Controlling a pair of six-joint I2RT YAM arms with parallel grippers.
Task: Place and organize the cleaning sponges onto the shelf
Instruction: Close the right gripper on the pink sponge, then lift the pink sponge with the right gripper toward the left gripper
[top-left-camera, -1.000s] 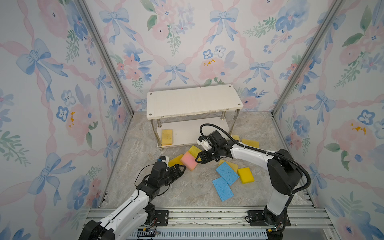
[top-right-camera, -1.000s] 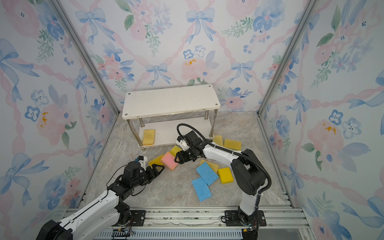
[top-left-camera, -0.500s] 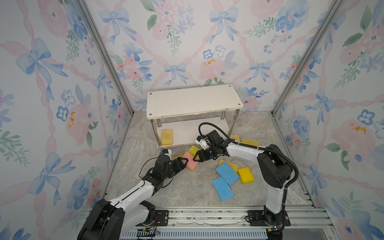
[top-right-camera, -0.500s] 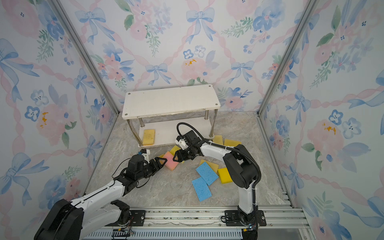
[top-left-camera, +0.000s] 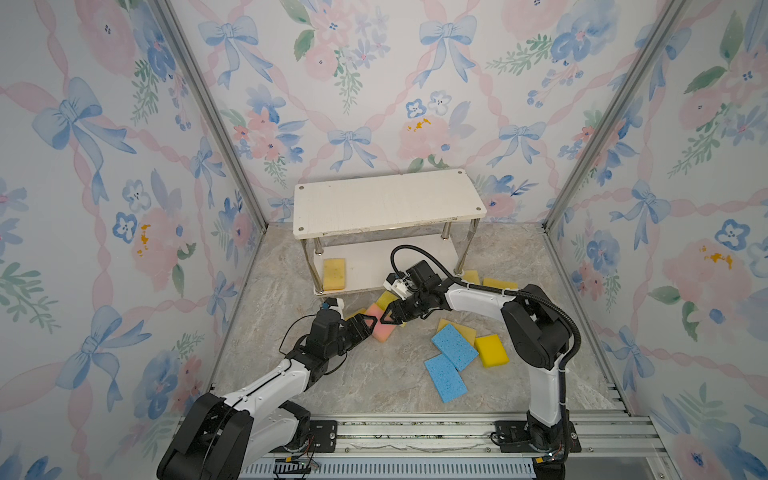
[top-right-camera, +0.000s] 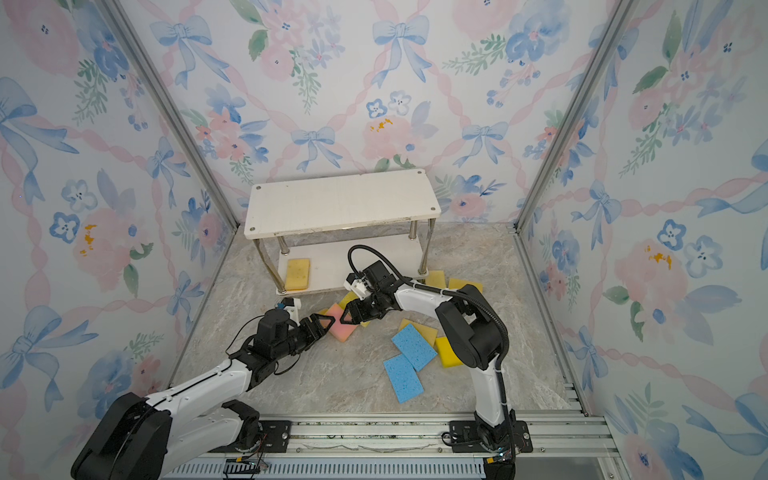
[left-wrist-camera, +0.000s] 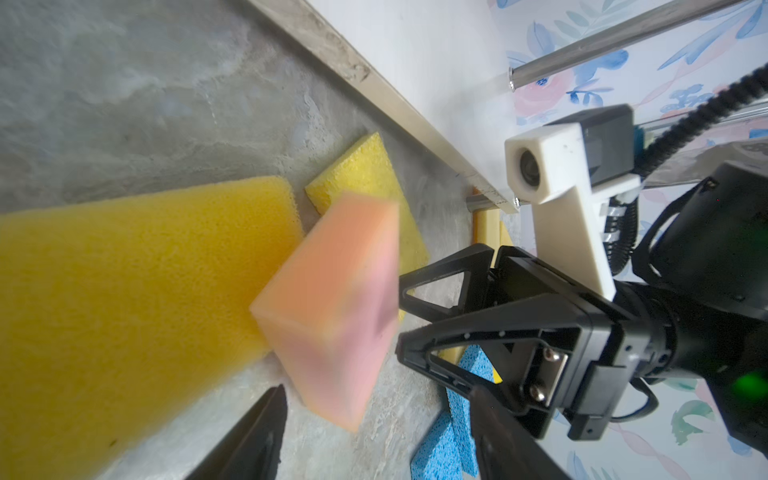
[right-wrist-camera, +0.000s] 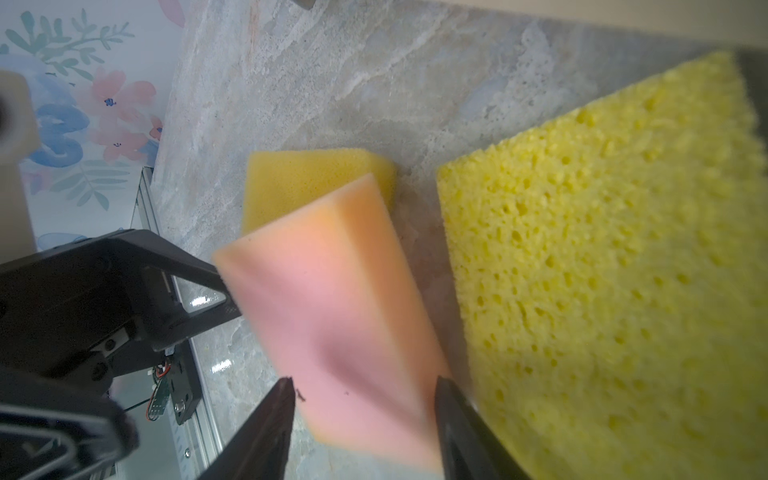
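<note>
Only one yellow sponge (top-left-camera: 334, 273) sits on the shelf (top-left-camera: 386, 203), the rest litter the tabletop (top-left-camera: 374, 386); left pincer (top-left-camera: 371, 325) open, right pincer (top-left-camera: 386, 318) straddles the pink sponge (top-left-camera: 385, 331), grip unclear.

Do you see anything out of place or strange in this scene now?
Yes. The pink sponge sits tilted, apparently leaning on a yellow sponge before the shelf. The left end effector and the right end effector face it from opposite sides, tips almost meeting. Two arms at one sponge looks odd.
</note>
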